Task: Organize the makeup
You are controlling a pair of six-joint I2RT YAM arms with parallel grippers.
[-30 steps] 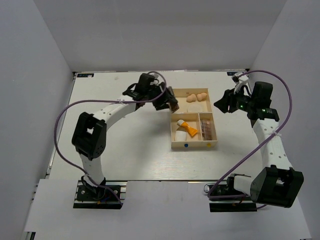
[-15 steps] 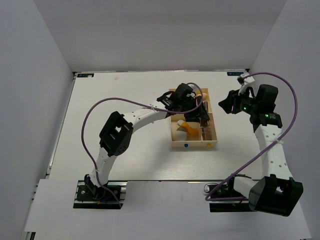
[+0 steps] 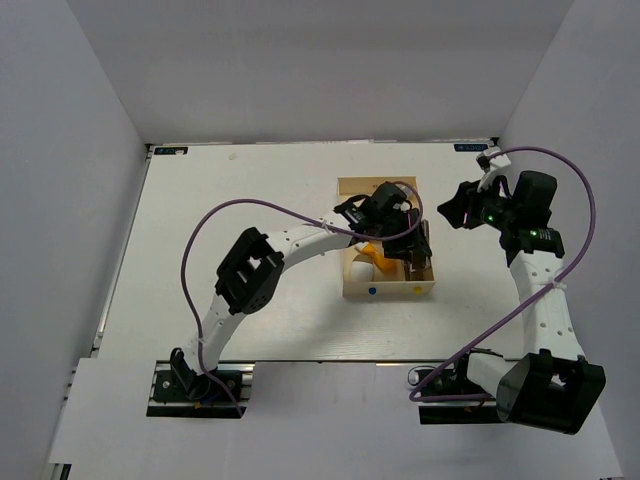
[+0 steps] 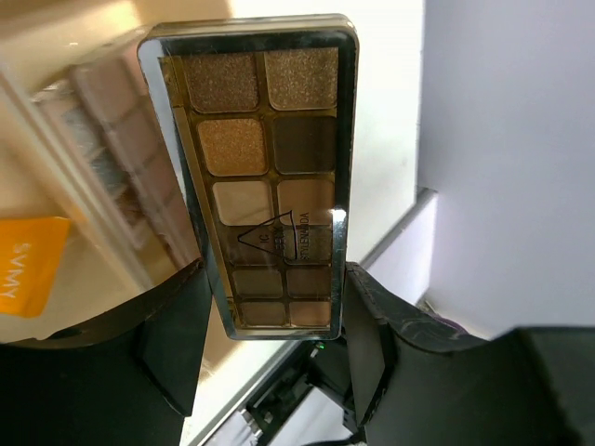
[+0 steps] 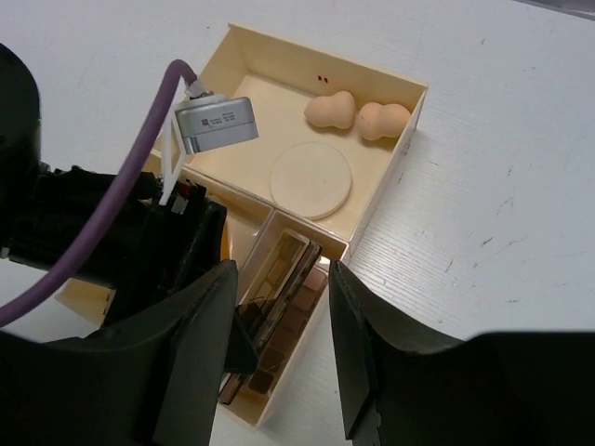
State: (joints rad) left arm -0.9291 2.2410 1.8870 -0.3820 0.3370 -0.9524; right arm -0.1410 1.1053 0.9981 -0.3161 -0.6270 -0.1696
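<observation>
Pinching one palette (image 4: 260, 177), left pincer (image 4: 274, 311); right pincer (image 5: 282, 279) spread; two sponges (image 5: 330, 111), one puff (image 5: 310, 180) in tray (image 5: 279, 58).

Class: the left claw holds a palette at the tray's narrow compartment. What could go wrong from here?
1. The left claw grips the palette only at one end, so it may pivot or slip.
2. The compartment holds a second palette; the held one may jam against it or the tray wall.
</observation>
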